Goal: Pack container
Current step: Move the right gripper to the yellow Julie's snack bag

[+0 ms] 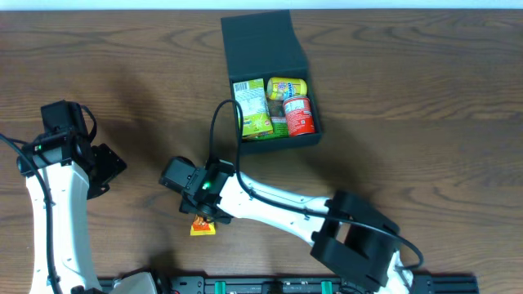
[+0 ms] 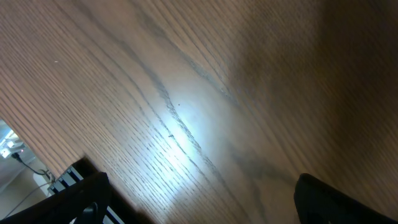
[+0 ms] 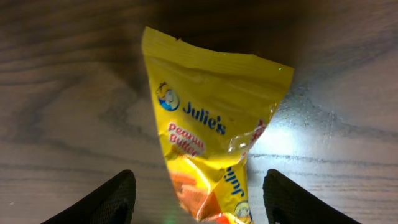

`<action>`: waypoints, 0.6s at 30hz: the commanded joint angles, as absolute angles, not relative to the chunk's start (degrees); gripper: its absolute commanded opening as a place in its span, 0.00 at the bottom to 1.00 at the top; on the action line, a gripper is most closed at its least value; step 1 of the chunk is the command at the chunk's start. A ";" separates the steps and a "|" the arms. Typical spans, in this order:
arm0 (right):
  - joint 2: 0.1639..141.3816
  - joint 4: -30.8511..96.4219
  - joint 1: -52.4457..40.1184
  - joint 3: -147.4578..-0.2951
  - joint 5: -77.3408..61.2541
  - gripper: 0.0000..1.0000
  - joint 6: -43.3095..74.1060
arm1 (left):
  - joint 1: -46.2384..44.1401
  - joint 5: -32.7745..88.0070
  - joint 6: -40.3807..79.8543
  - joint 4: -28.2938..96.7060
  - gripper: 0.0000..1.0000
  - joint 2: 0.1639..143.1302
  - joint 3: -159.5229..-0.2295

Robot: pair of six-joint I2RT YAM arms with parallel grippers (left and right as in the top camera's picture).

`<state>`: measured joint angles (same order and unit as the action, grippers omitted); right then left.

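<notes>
The dark teal-green container (image 1: 307,135) stands at the back centre with its flap lid (image 1: 260,41) open. Inside lie a green packet (image 1: 252,108), a yellow can (image 1: 288,87) and a red can (image 1: 299,115). A yellow Julie's peanut butter snack packet (image 3: 211,134) lies flat on the table; in the overhead view (image 1: 203,228) it peeks out under the right gripper. My right gripper (image 3: 199,202) is open and hangs over it, one finger on each side, not touching. My left gripper (image 2: 202,199) is open and empty above bare wood at the far left.
The wooden table (image 1: 425,106) stretches around the box. The table's front edge and a black rail (image 1: 270,286) run along the bottom. The right arm (image 1: 278,208) crosses the front centre.
</notes>
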<state>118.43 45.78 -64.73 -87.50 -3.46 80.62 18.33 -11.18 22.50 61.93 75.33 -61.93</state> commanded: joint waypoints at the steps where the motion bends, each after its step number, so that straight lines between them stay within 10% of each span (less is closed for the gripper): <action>1: 119.37 45.84 -64.97 -87.37 -3.70 0.67 79.59 | 18.63 -12.16 22.28 62.19 0.95 75.64 -62.08; 7: 121.19 45.15 -65.34 -87.37 -3.97 0.65 78.54 | 18.63 -12.16 22.28 62.19 0.95 75.64 -62.08; 18: 122.91 44.03 -65.19 -87.37 -4.56 0.31 75.83 | 18.63 -12.16 22.28 62.19 0.95 75.64 -62.08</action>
<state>122.45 44.10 -64.77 -87.48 -4.60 76.97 18.33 -11.16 22.48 61.93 75.33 -61.93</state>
